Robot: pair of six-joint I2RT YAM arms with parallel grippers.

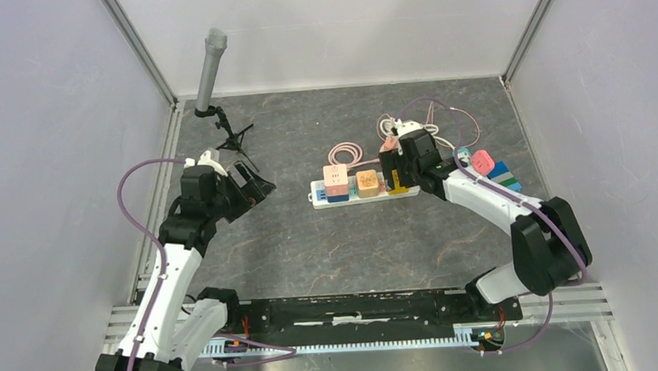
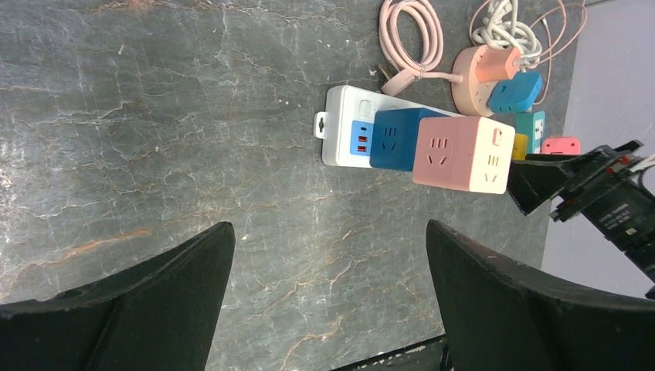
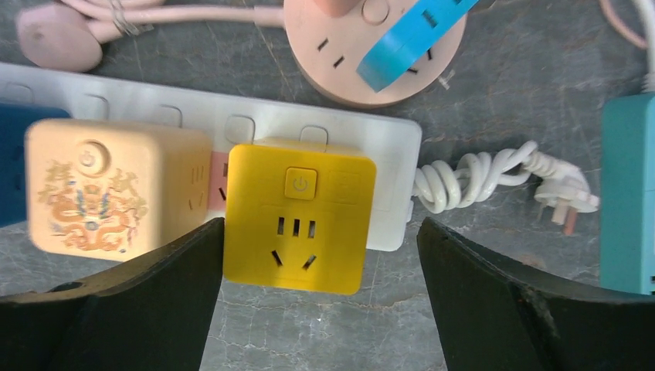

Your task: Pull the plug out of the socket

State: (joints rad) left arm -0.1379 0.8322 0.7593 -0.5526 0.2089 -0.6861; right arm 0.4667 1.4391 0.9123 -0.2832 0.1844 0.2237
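yellow plug [image 3: 297, 219] sits between the right hand's [image 3: 321, 226] spread fingers [image 3: 502, 309].

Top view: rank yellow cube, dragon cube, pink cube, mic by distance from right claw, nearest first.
1. Yellow cube, between the right claw fingers, at the strip right end.
2. Dragon cube, next to its left.
3. Pink cube, near strip's left end.
4. Mic, far back-left.

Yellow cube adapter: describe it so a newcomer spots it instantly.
Find the white power strip in the top view's centre. At its right end, under the right gripper, sits the yellow cube adapter. It is the only yellow one, beside a beige cube printed with a dragon.
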